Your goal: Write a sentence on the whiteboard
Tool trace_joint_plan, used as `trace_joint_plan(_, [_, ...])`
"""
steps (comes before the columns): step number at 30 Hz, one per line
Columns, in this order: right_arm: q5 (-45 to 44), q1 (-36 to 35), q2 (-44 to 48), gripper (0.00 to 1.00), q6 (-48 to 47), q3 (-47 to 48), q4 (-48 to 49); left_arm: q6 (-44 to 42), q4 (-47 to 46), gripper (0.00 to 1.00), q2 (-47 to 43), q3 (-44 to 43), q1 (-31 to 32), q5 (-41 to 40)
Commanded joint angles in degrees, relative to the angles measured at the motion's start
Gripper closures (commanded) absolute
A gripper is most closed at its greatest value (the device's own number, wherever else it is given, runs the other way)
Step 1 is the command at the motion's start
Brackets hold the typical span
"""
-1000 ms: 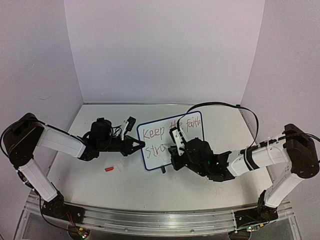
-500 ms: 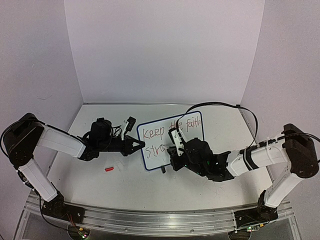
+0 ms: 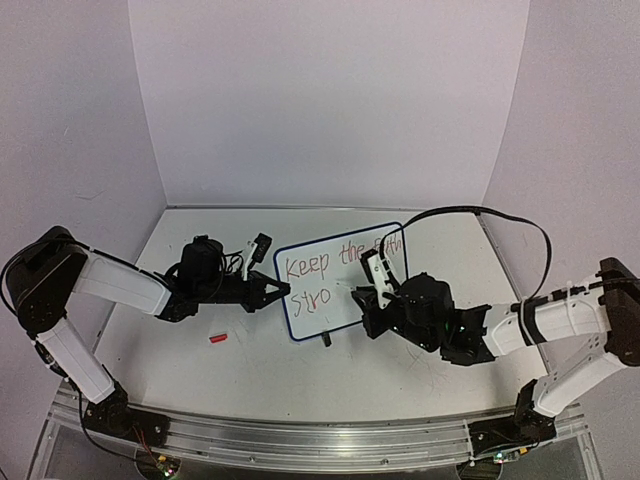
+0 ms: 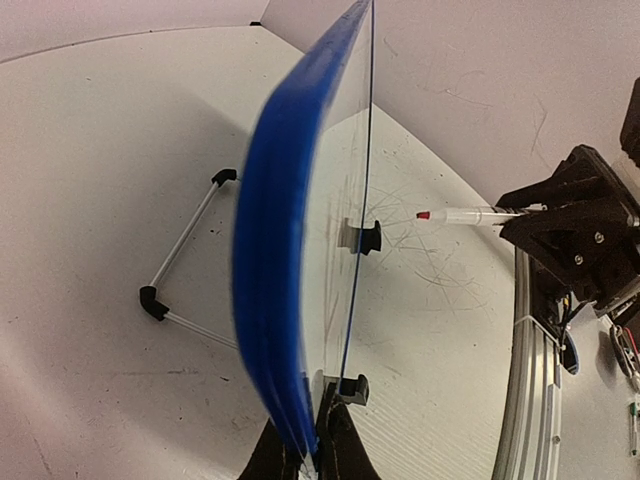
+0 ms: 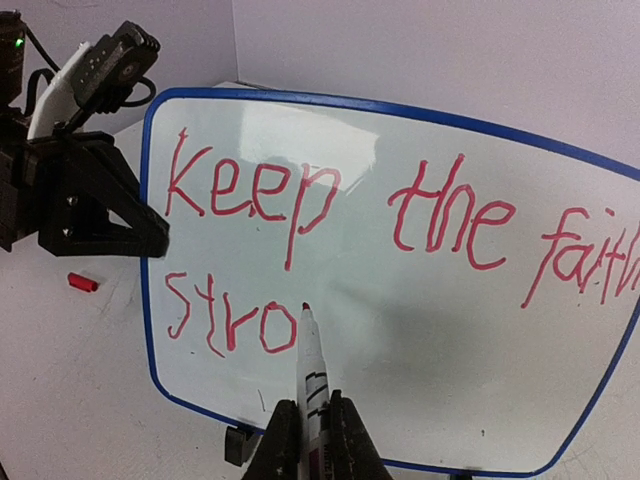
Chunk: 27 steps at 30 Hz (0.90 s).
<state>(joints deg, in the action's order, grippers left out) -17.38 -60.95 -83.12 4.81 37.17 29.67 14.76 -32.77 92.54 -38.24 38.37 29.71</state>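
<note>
Red marker writing (image 5: 405, 215) on a small blue-rimmed rectangular whiteboard (image 5: 420, 330) reads "Keep the faith Stro"
Board's standing upright on the white table (image 3: 250, 370). The left tool (image 4: 310, 450) is clamped on its left edge, and the right tool (image 5: 310, 430) is gripping a white red-tipped marker (image 5: 312, 375), tip right by the "o".

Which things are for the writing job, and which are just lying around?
For the job: the whiteboard, the red sentence, the red marker in the right gripper, the left gripper pinching the board's edge.
Lying about: the small red cap, the thin wire frame behind the board.
</note>
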Motion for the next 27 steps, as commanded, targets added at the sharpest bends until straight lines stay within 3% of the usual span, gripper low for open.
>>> trace_joint_plan(1, [2.11,0.39,0.06,1.0,-1.56,-0.67,1.36,-4.24,5.44,1.0,-0.7,0.68,-1.37,-11.89])
trace_joint_plan(8, [4.46,0.3,-3.47,1.0,-1.8,1.78,1.44,-3.82,5.45,1.0,-0.29,0.59,-1.37,-11.34])
trace_joint_plan(14, [-0.81,0.27,-5.01,1.0,-0.7,3.18,-0.25,-4.24,5.44,1.0,-0.1,0.53,-1.37,-11.11])
trace_joint_plan(27, [-1.63,0.3,-7.39,1.0,-1.14,6.01,0.99,-4.83,5.46,1.0,-0.68,0.92,-1.37,-10.53])
